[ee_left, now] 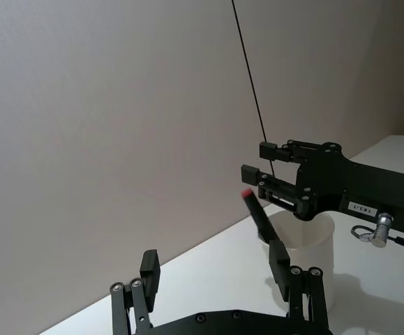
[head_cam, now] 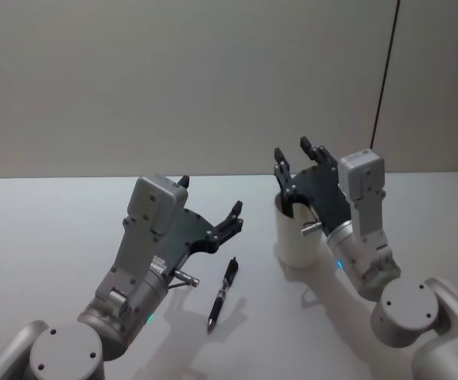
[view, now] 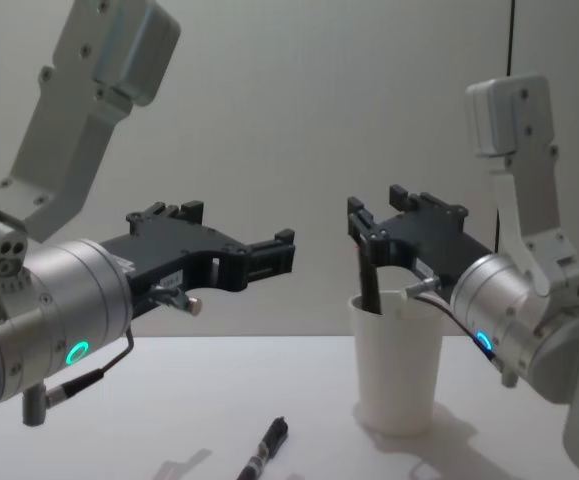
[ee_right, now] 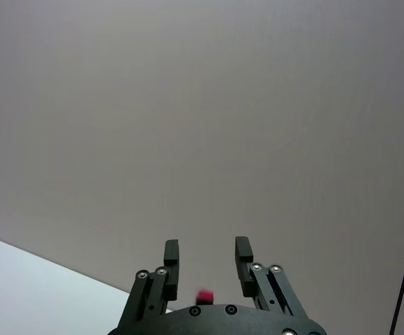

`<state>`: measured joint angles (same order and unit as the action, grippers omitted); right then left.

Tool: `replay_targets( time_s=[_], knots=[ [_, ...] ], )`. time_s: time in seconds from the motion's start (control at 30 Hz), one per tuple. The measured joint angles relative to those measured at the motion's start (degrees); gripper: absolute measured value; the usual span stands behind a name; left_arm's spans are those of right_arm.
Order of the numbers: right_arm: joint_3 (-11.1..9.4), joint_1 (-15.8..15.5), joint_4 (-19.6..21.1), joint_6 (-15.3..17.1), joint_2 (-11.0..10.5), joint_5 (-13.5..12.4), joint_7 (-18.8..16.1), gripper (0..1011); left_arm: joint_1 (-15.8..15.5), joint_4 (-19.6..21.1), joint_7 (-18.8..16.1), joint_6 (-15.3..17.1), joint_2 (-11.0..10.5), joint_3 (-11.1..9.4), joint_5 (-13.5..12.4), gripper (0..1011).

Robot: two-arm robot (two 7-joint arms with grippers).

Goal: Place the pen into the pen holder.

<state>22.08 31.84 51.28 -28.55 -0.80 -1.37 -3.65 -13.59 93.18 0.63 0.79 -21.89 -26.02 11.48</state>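
Right tool [head_cam: 293, 152] hangs released over the pen holder [head_cam: 296, 241], right of centre, a red-tipped pen [view: 370, 285] standing inside. Left tool [head_cam: 210, 196], also released, hovers near a second pen [head_cam: 222, 291] at lower centre. A careless retreat could tip the light holder.

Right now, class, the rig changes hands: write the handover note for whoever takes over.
Left gripper: open, empty, raised over the table.
Right gripper: open, empty, just above the white cup.
Things: a dark pen with a red end stands in the cup. A second pen lies flat on the table, to the cup's left, in front of the left gripper.
Done: one pen is in the holder.
Left: probably pick up the second pen and drop it in the cup.
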Motion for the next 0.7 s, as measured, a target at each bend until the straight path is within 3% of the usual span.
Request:
replay_targets(
  time_s=[0.33, 0.63, 0.7],
  knots=[
    [0.0, -1.1, 2.3, 1.8, -0.4, 0.6, 0.1, 782, 0.0, 0.0, 0.0, 0.0, 0.0, 0.0, 0.0, 1000],
    [-0.3, -2.9, 6.5, 5.2, -1.3, 0.8, 0.4, 1001, 0.0, 0.0, 0.0, 0.0, 0.0, 0.0, 0.0, 1000],
    [-0.4, -3.5, 7.9, 6.5, -1.6, 0.7, 0.3, 1002, 0.0, 0.0, 0.0, 0.0, 0.0, 0.0, 0.0, 1000]
  ],
)
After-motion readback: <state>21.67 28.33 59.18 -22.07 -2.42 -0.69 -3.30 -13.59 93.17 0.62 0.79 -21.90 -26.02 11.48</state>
